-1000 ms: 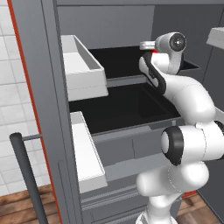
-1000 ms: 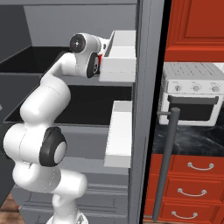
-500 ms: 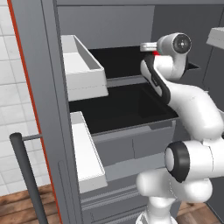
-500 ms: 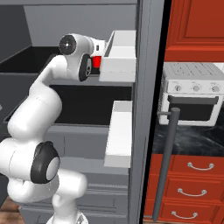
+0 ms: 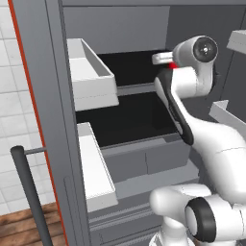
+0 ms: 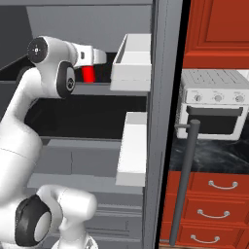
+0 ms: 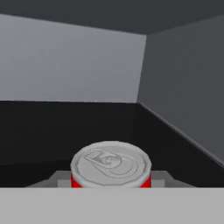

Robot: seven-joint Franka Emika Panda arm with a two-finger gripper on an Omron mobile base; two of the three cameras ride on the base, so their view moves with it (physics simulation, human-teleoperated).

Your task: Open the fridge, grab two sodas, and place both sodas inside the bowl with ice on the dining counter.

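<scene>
The fridge (image 5: pixel 38 96) stands open, and my gripper (image 6: pixel 88 73) reaches in above its upper black shelf (image 5: pixel 125 72). The gripper is shut on a red soda (image 6: pixel 89 77), which hangs upright below the hand. In the left base view a sliver of the soda (image 5: pixel 172 65) shows beside the hand. In the hand view the soda's pale top (image 7: pixel 111 165) sits between the fingertips (image 7: pixel 52 179), with the fridge's grey back wall behind it. The bowl, the ice and the dining counter are out of view.
White door bins (image 5: pixel 91 81) (image 6: pixel 133 53) jut from both open doors beside the arm. A long bar handle (image 6: pixel 187 180) runs down the right door. Past it stand an oven (image 6: pixel 214 102) and red drawers (image 6: pixel 214 204). The lower black shelf (image 5: pixel 125 115) lies under the hand.
The hand has carried the soda away from the right door bin toward the middle of the fridge, and the arm's elbow has swung with it.
</scene>
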